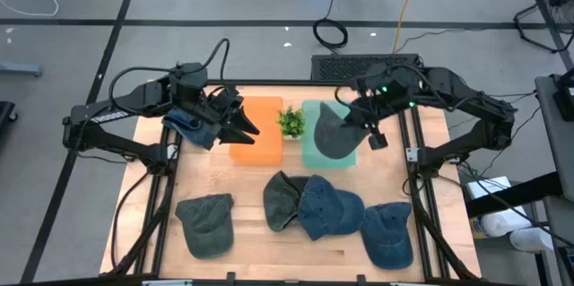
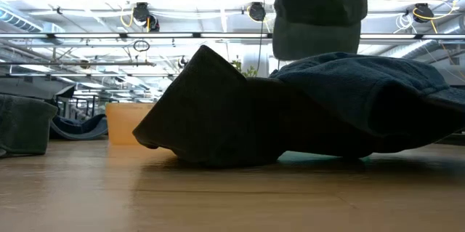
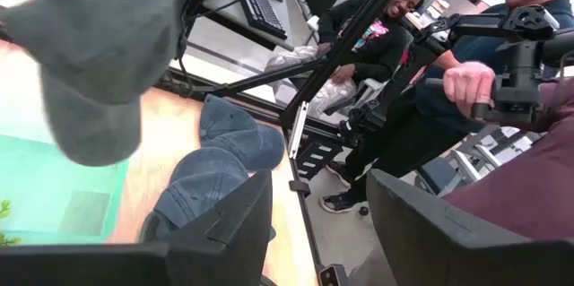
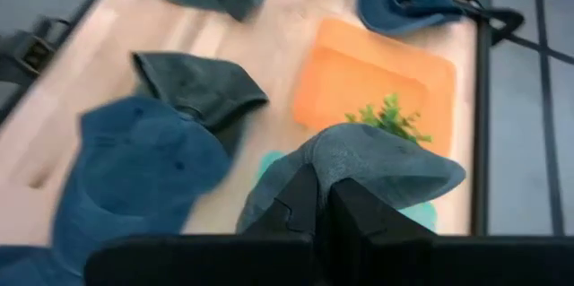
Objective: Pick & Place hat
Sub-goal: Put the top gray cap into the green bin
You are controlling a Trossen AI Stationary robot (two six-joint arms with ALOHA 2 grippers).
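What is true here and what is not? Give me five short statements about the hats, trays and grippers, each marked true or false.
1. The right gripper holds a grey hat above the teal tray. True.
2. The orange tray holds two hats. False: no hat lies in it.
3. A small green plant stands between the two trays. True.
4. The left gripper is shut on a hat. False: it is open, with nothing between its fingers.
5. One hat lies on the table's front half. False: four do.
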